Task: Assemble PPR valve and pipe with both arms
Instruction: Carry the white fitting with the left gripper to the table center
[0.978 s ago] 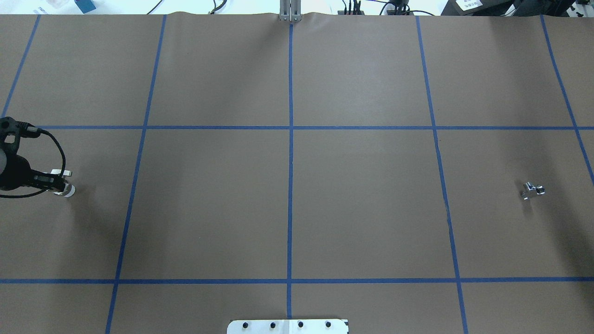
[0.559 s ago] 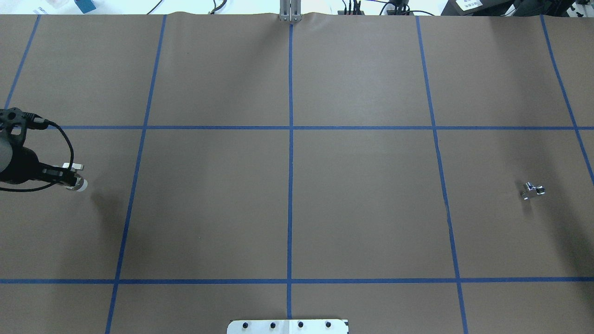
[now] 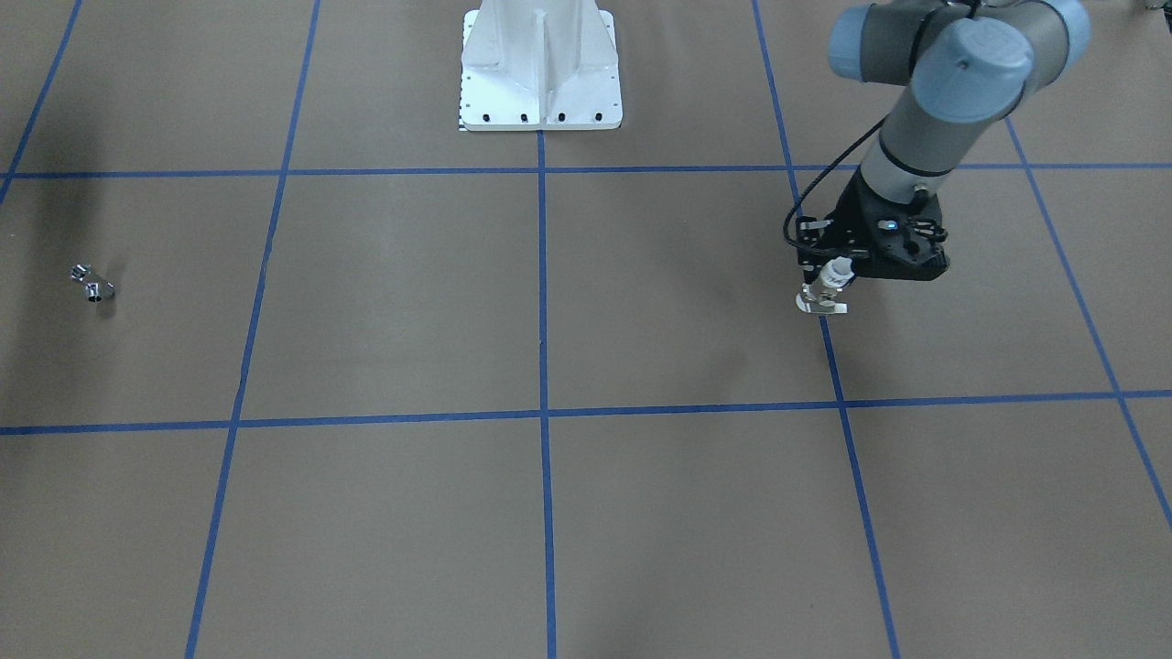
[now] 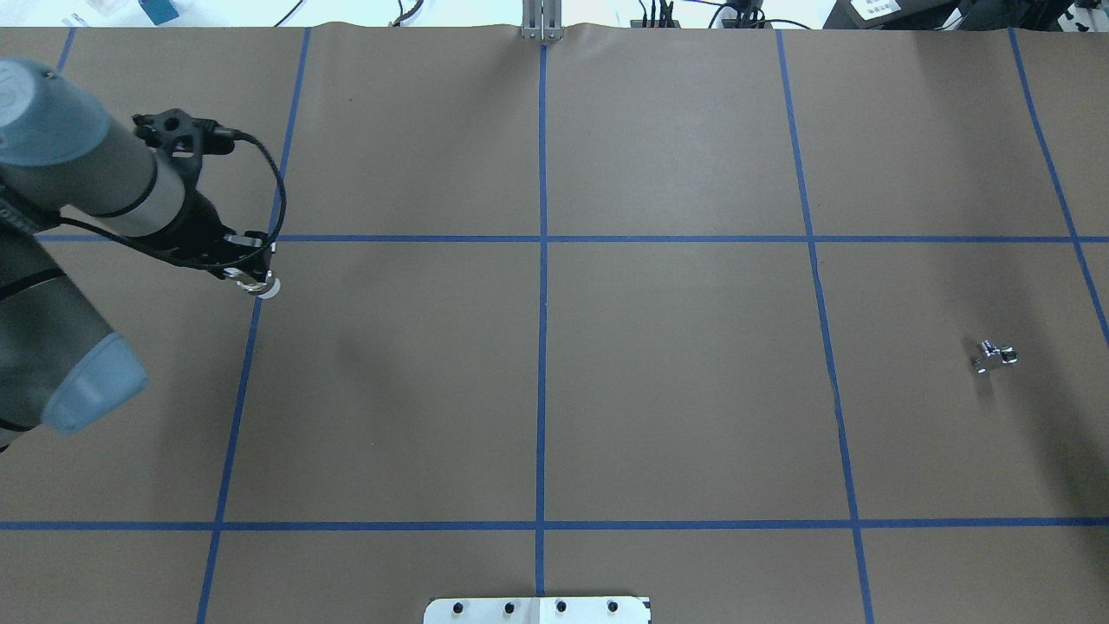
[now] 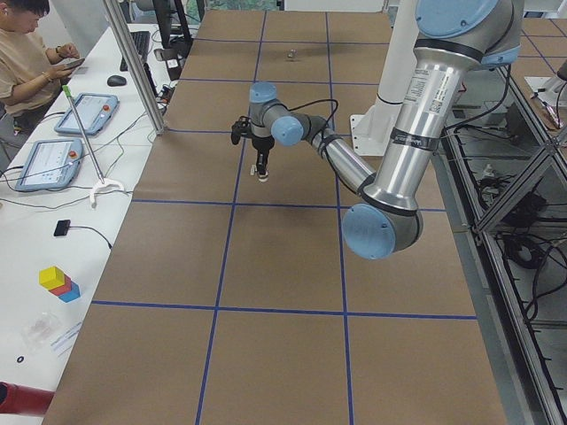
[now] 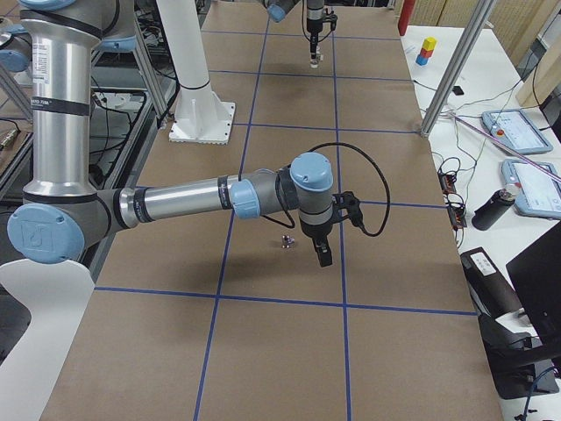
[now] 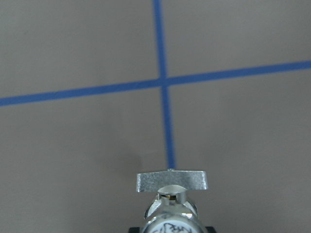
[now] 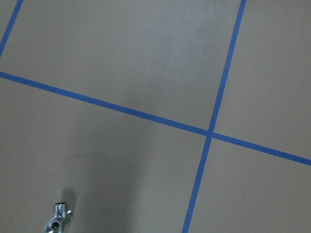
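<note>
**Left arm.** The grey-and-silver jointed left arm [image 4: 91, 178] with light-blue joint caps is extended over the left part of the brown paper-covered table [image 4: 684, 165]. Its black two-finger left gripper [image 3: 829, 276] is pointed down and is clamped on the PPR valve [image 7: 171, 182], a tiny fitting of white plastic and silver metal. The valve is held clear of the table, with its flat tab turned sideways, towards the table's far side. In the overhead view it is located just beside a crossing of the blue tape lines [image 4: 541, 347], at the left of the table and towards the far side. In the left wrist view the tab is seen level, over one tape line and near that crossing.

**Right arm.** The matching right arm [image 6: 184, 200] is stretched low over the right part of the table. Its right gripper [image 6: 322, 253] is pointed down. It is shown only from the table's end, so whether its fingers are apart or together cannot be told.

**Pipe.** The pipe [image 4: 995, 355], a tiny shiny all-chrome tube fitting, is lying on the paper at the far right of the table, well apart from the valve. The right gripper is near it but not touching it. In the right wrist view the pipe is seen at the lower left edge.

**Surroundings.** A white pedestal [image 3: 540, 64] is bolted at the middle of the robot's edge of the table. A person [image 5: 22, 53] is seated at the bench along the table's far side, towards the right end.
</note>
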Robot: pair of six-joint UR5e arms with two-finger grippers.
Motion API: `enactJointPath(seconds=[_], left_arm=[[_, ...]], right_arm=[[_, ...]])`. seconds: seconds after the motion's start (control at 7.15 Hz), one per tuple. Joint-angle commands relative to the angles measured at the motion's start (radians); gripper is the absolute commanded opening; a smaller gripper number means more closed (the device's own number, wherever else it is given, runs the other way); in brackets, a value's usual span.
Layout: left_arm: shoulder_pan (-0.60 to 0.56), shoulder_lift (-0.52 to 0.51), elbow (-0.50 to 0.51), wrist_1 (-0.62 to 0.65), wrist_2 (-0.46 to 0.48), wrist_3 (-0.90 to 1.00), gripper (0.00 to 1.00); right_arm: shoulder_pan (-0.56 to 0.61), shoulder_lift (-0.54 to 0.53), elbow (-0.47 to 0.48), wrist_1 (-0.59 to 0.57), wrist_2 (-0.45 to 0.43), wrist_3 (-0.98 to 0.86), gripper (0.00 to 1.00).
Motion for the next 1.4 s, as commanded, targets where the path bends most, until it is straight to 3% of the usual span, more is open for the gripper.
enactJointPath(seconds=[0.0, 0.42, 1.26], left_arm=[[0.103, -0.235, 0.113, 0.067, 0.011, -0.192, 0.00], [0.175, -0.490, 0.383, 0.053, 0.106, -0.253, 0.00], [0.281, -0.543, 0.465, -0.022, 0.227, -0.253, 0.00]], right_arm=[[0.000, 0.000, 0.000, 0.000, 0.000, 0.000, 1.00], [0.000, 0.000, 0.000, 0.000, 0.002, 0.000, 1.00], [0.000, -0.001, -0.005, -0.002, 0.002, 0.000, 1.00]])
